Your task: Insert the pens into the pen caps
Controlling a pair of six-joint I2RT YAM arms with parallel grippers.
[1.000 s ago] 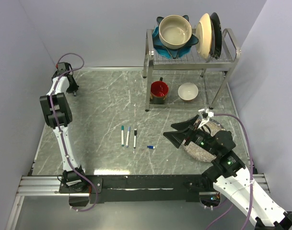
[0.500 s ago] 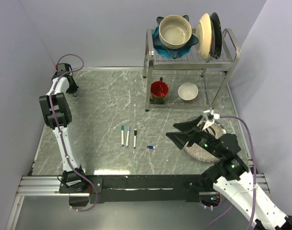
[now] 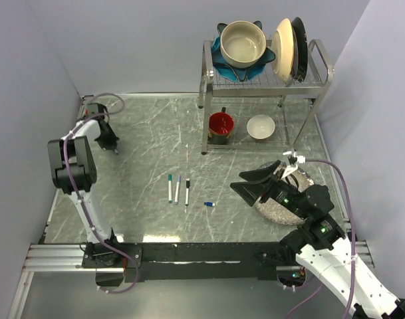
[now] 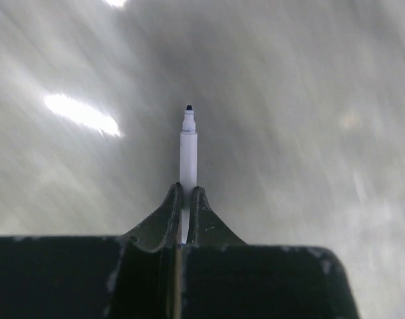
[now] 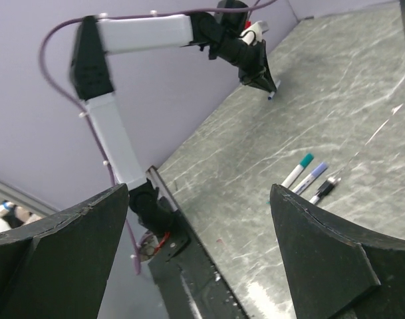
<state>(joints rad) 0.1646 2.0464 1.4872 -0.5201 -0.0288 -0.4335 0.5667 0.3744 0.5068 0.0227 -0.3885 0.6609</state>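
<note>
My left gripper (image 4: 185, 191), far left of the dish rack (image 3: 205, 73), has its jaws clamped on a white pen (image 4: 189, 149), bare dark tip outward. My right gripper (image 3: 237, 183), in front of the rack, stands with jaws wide, holding nothing. I see three pens (image 3: 178, 189) and a loose blue cap (image 3: 209, 204) lying on the surface (image 3: 142, 133) in front of the rack's left end.

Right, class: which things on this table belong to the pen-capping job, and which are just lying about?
Job in hand:
- pen pinched in the left fingers
- three pens lying side by side
- loose blue cap

Just lying about:
- dish rack with its big bowl and plates
- red mug
- small white bowl
</note>
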